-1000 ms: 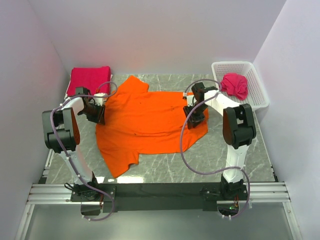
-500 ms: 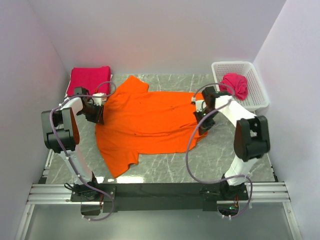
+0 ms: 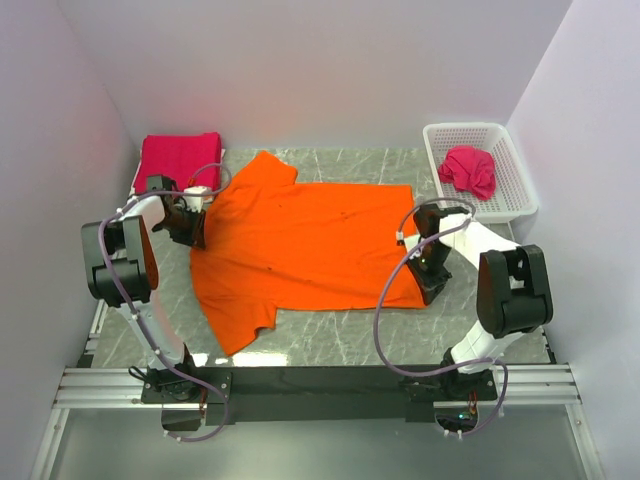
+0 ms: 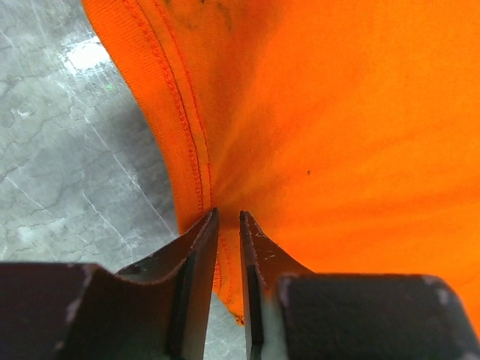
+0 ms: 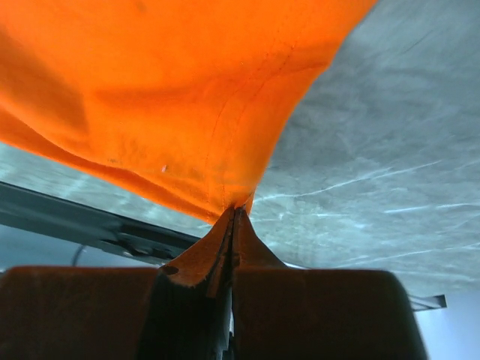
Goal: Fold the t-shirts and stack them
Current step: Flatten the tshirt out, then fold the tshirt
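Nearest, the right gripper has its jaws pressed together on the near hem corner of the orange t-shirt, raising it slightly off the table, probably to draw the cloth taut for folding. Further in, the left gripper is closed to a slit around the stitched edge at the opposite end. The shirt lies spread between the two, its long axis running from jaw to jaw, sleeves toward the left one. Beyond the left jaws sits a folded crimson t-shirt; beyond the right, a basket holds a crumpled crimson shirt.
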